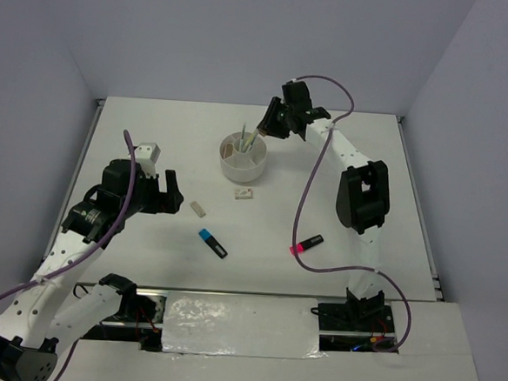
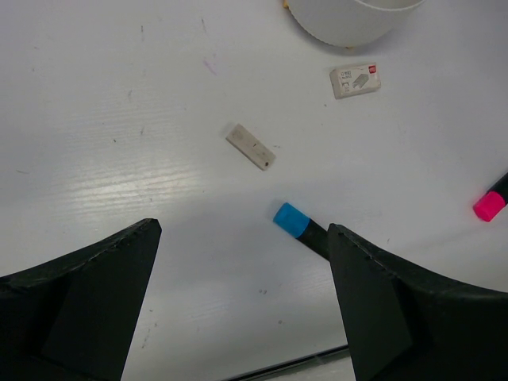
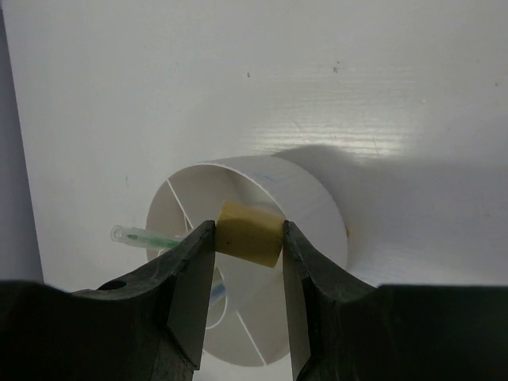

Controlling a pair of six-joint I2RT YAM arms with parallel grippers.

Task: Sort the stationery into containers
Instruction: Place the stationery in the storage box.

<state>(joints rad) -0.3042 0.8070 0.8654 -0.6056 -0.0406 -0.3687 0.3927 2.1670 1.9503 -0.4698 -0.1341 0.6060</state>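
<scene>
The round white organiser cup (image 1: 243, 157) stands at the back middle of the table with pens upright in it. My right gripper (image 1: 270, 122) hovers over the cup's far-right rim, shut on a beige block eraser (image 3: 252, 230). In the right wrist view the eraser hangs above the cup's compartments (image 3: 317, 206), beside a green pen (image 3: 143, 236). My left gripper (image 1: 173, 194) is open and empty above the table. A beige eraser (image 2: 251, 147), a labelled white eraser (image 2: 355, 80), a blue-and-black highlighter (image 2: 295, 221) and a pink-and-black highlighter (image 2: 490, 204) lie on the table.
The table is white with a raised rim, and grey walls stand behind and to the sides. The right arm's purple cable (image 1: 304, 203) hangs over the table near the pink highlighter (image 1: 307, 243). The blue highlighter (image 1: 213, 243) lies near the front edge.
</scene>
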